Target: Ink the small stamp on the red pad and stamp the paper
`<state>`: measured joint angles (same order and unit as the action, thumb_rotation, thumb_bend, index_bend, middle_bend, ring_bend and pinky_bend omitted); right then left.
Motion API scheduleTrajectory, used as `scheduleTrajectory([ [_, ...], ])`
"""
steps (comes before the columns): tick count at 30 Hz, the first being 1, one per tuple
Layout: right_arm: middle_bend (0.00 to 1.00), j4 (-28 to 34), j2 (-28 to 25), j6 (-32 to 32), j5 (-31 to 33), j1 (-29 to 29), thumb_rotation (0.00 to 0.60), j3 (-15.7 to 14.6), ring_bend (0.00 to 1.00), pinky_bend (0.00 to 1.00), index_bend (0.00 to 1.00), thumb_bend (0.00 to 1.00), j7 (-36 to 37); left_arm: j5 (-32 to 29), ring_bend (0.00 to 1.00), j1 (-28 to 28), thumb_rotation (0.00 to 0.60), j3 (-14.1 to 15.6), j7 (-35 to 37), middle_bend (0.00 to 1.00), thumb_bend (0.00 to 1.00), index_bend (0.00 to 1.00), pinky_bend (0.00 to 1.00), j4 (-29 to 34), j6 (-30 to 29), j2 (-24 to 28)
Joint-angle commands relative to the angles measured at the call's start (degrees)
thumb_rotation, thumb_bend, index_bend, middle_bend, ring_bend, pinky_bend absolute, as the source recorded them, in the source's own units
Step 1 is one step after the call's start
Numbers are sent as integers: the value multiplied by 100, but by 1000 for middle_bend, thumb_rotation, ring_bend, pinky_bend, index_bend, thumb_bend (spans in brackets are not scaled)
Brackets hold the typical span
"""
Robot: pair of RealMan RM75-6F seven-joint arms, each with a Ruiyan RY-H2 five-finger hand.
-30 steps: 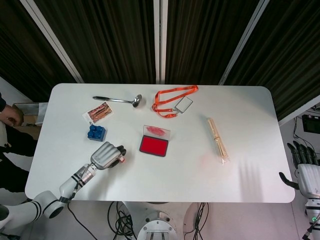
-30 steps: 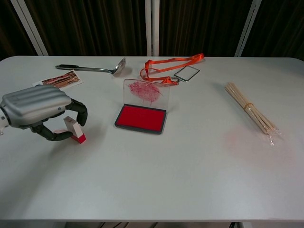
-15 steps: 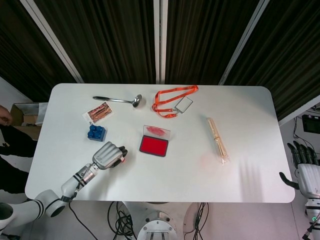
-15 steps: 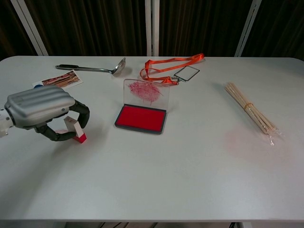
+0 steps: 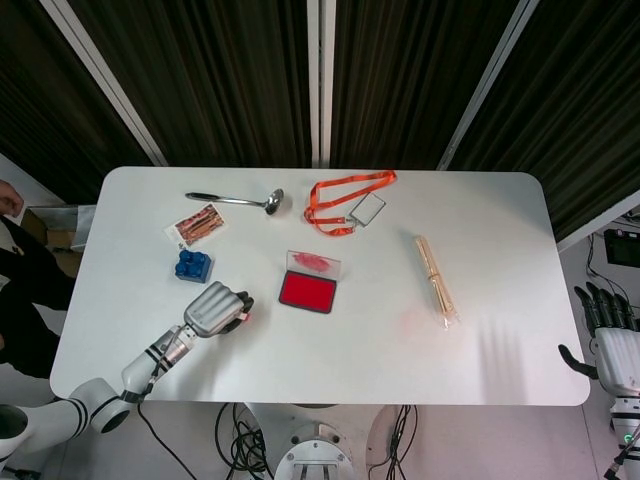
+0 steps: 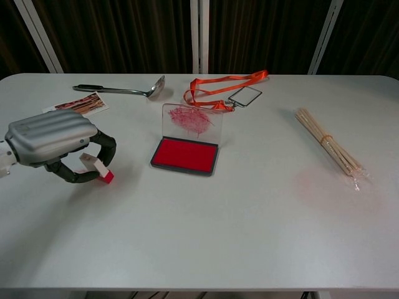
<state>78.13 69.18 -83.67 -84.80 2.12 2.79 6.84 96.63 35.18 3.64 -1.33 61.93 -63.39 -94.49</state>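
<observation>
The small stamp [image 6: 98,169], white with a red base, leans tilted on the table with its base down, left of the ink pad. My left hand [image 6: 57,142] curls over it, fingers wrapped round its white body; in the head view the left hand [image 5: 215,309] covers the stamp almost fully. The red ink pad [image 6: 185,155] lies open near the table's middle, its clear lid [image 6: 192,119] standing upright and smeared red; the ink pad [image 5: 307,291] also shows from above. My right hand [image 5: 608,335] hangs off the table's right edge, fingers straight and apart, holding nothing.
A blue brick [image 5: 192,265] and a photo card [image 5: 196,224] lie behind my left hand. At the back are a ladle [image 6: 121,90] and an orange lanyard with a badge [image 6: 227,89]. A bundle of wooden sticks [image 6: 328,148] lies at the right.
The stamp has tipped further over inside my left hand's curled fingers, and the hand has shifted slightly. The right hand has not moved.
</observation>
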Motion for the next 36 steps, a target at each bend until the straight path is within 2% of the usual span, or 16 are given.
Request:
scheduleTrajectory([
  [1, 0, 3, 1, -3, 1, -4, 600, -2, 0, 0, 0, 155, -4, -14, 947, 5, 600, -2, 2, 539, 350, 552, 1000, -1, -2, -2],
  [11, 0, 10, -7, -15, 21, -21, 600, 6, 0, 0, 0, 155, -3, -90, 950, 50, 600, -77, 119, 574, 377, 585, 1000, 255, -60, 131],
  [18, 0, 7, 5, -1, 17, -12, 600, 7, 0, 0, 0, 156, 4, -340, 959, 277, 600, -362, 742, 589, 379, 598, 1000, 800, 137, 442],
  [23, 0, -25, 28, 19, 25, -7, 600, 5, 0, 0, 0, 155, 9, -560, 958, 640, 600, -674, 1291, 592, 379, 601, 1000, 1015, 522, 521],
  [28, 0, -1, 31, 19, 25, -2, 600, 11, 0, 0, 0, 156, -12, -631, 962, 1053, 600, -949, 1308, 596, 381, 605, 1000, 974, 800, 266],
  [36, 0, -37, 29, 47, 42, 2, 600, 12, 0, 0, 0, 157, 21, -833, 964, 1469, 600, -1160, 1148, 604, 386, 611, 1000, 458, 1093, -486],
])
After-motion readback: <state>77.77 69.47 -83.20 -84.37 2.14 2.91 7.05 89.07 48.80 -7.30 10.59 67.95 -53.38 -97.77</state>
